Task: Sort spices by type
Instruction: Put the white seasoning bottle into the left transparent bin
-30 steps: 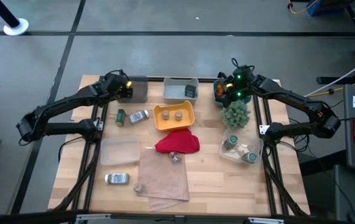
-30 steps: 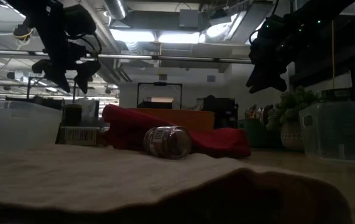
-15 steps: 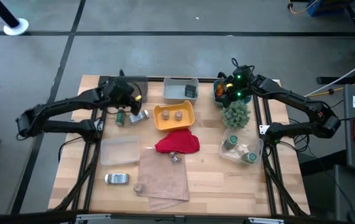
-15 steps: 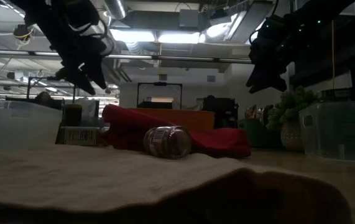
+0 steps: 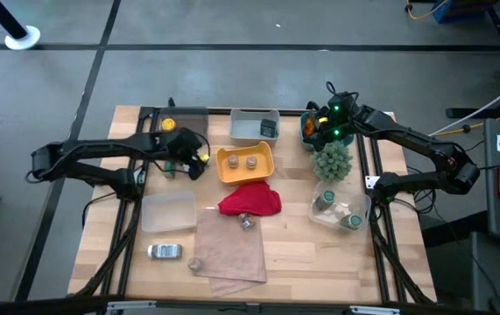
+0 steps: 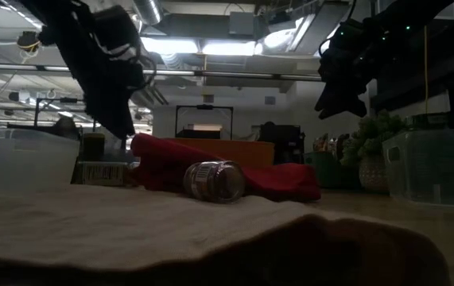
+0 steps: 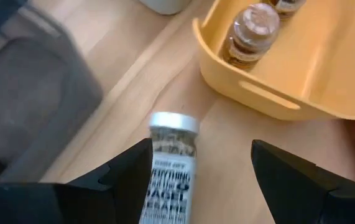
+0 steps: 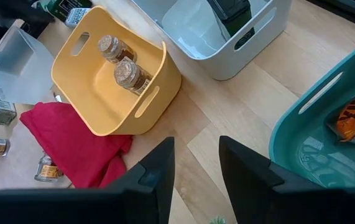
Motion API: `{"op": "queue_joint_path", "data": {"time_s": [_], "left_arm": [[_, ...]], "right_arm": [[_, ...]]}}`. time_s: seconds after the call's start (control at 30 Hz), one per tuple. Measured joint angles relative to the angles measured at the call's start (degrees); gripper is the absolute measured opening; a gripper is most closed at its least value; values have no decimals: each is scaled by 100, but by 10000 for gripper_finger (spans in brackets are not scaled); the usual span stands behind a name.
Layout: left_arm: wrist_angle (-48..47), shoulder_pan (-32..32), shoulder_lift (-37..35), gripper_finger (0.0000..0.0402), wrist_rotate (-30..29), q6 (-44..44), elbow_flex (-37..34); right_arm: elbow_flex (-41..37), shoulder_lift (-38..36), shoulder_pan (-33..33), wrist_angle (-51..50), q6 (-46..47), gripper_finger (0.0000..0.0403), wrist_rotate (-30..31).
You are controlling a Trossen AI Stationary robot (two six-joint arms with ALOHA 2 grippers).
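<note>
The left gripper (image 5: 193,160) hung with its fingers spread apart over a silver-capped jar (image 7: 171,167) lying on the table beside the yellow tray (image 5: 223,174), which held two small pots (image 8: 123,65). The right gripper (image 5: 318,131) hovered over the teal bin (image 8: 301,140), fingers slightly apart and empty.

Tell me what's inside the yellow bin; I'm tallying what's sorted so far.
Two tan-topped jars stand side by side in the yellow bin. The rest of its floor shows bare; only the strip behind the near wall is hidden.
</note>
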Motion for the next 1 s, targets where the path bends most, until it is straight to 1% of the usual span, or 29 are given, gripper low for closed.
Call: {"op": "queue_joint_path", "data": {"time_s": [0.17,0.33,0.47,0.6,0.73,0.8,0.97,1.0], "left_arm": [[553,-68,624,255,0,452,-1],[598,-25,1191,255,-111,654,0],[745,11,1578,255,-339,670,2],[790,43,1883,255,-374,814,-11],[810,42,2010,253,-374,924,-2],[793,42,2023,243,-374,918,-7],[823,42,2019,196,-376,914,-2],[826,42,2019,191,-376,903,-2]], "right_arm": [[0,0,-1,0,0,127,-1],[0,0,0,0,0,127,0],[0,0,-1,0,0,127,0],[0,0,0,0,0,127,0],[0,0,-2,0,0,127,0],[0,0,-1,0,0,127,0],[0,0,-2,0,0,127,0],[0,0,0,0,0,127,0]]}}
